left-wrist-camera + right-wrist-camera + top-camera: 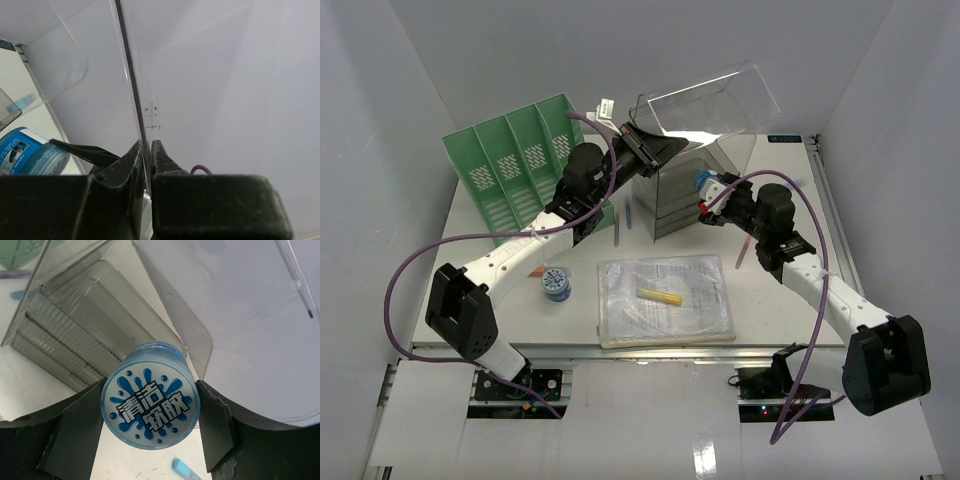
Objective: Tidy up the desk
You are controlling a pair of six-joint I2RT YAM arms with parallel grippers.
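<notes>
Pinches the thin edge of the hinged clear plastic lid [715, 100] in the left gripper [146, 150], black fingers pressed almost together on the sheet. Holds that lid tilted up and back above the clear plastic drawer box [680, 195], with the box top uncovered.

Clamps a round blue tub with a white-and-blue printed cap [148, 408] in the right gripper [713, 197], fingers spread wide against its two sides. Hangs just beside the box's upper right edge, off the surface, with the raised lid's rounded corner close above.

Under all of it, the large flat white desk [790, 300], reaching from the metal rail [650, 348] at the near edge to the back wall and out to both side walls.

At the back left corner, a green slotted file rack [510, 170], with the left arm crossing in front of it. Between that arm and the box, a narrow lane with a blue pen [628, 214] and a pale pen [617, 226] lying in it. At the near middle, a clear plastic sleeve of papers [665, 300], front edge close along the rail, a yellow marker [660, 296] on top. Just left of the sleeve, a second round blue tub [557, 284]. Under the right forearm, a pink pen [742, 250].

Bare white along the right edge beyond the right arm, and in a strip between sleeve and box.
</notes>
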